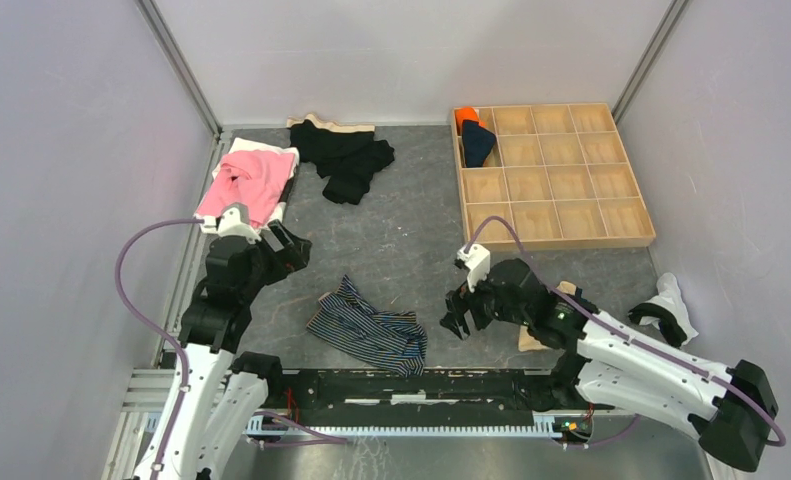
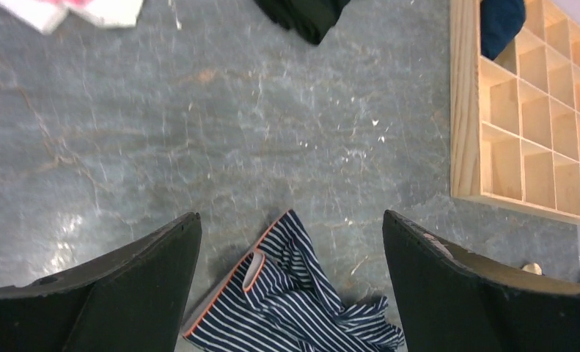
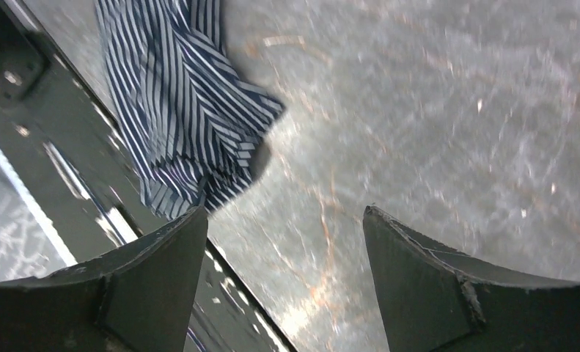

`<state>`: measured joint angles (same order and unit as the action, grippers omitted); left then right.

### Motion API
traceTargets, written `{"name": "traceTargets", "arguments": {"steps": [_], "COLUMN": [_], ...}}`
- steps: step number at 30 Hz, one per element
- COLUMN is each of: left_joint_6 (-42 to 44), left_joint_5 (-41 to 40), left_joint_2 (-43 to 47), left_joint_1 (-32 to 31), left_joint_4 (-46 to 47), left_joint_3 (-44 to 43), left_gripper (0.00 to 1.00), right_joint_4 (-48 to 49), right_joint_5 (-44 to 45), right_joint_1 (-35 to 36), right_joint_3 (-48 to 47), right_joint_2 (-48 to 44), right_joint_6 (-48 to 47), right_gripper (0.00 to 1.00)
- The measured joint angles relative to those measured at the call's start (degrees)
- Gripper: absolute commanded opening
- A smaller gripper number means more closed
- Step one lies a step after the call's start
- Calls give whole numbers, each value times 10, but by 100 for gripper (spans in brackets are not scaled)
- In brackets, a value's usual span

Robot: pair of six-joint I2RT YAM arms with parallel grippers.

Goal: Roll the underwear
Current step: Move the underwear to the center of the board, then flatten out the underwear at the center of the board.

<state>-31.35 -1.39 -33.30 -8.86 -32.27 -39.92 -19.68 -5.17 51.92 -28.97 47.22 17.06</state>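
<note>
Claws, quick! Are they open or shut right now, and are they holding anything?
Left claw: open, holding nothing.
Right claw: open, holding nothing.

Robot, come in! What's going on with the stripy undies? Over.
Left gripper and right gripper: fingers apart, empty. Striped underwear crumpled, unrolled, on table between them. Nothing lying on it. Over.

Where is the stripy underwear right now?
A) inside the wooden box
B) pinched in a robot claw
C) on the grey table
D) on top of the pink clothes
C: the stripy underwear lies crumpled on the bare table near the front edge, with nothing holding it.
</note>
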Motion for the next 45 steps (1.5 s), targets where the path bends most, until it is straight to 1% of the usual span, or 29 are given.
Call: {"name": "traceTargets", "arguments": {"steps": [3, 6, 13, 18, 22, 26, 30, 32, 38, 40, 43, 45], "left_joint_6": [-27, -58, -124, -162, -189, -212, -225, -226, -227, -227, -229, -229], "left_joint_5": [5, 6, 31, 31, 29, 15, 7, 3, 0, 0, 0, 0], "left_joint_2": [8, 11, 11, 13, 6, 2, 2, -1, -21, -23, -27, -31], "left_joint_1": [-3, -3, -12, -46, -85, -121, -127, -128, -132, -133, -134, -134], "left_joint_4": [-9, -12, -2, 7, 28, 34, 42, 50, 89, 103, 119, 127], "left_joint_3": [25, 43, 118, 156, 184, 209, 226, 233, 245, 251, 256, 258], "left_gripper": [89, 85, 81, 79, 76, 73, 65, 64, 45, 36, 21, 15], "right_joint_4": [38, 73, 156, 217, 239, 248, 253, 257, 272, 277, 280, 282], "right_joint_5": [-16, -38, -54, -62, -62, -62, -68, -71, -84, -89, -95, -100], "right_joint_1": [0, 2, 5, 5, 5, 5, 5, 5, 5, 5, 5, 5], "right_joint_3": [-32, -63, -137, -177, -189, -191, -205, -212, -242, -257, -289, -311], "right_joint_2": [39, 107, 251, 337, 378, 399, 425, 438, 485, 503, 536, 558], "right_joint_6": [-5, -7, 5, 43, 64, 74, 76, 77, 99, 105, 115, 120], "right_gripper": [79, 77, 81, 82, 82, 82, 82, 82, 81, 81, 79, 78]}}
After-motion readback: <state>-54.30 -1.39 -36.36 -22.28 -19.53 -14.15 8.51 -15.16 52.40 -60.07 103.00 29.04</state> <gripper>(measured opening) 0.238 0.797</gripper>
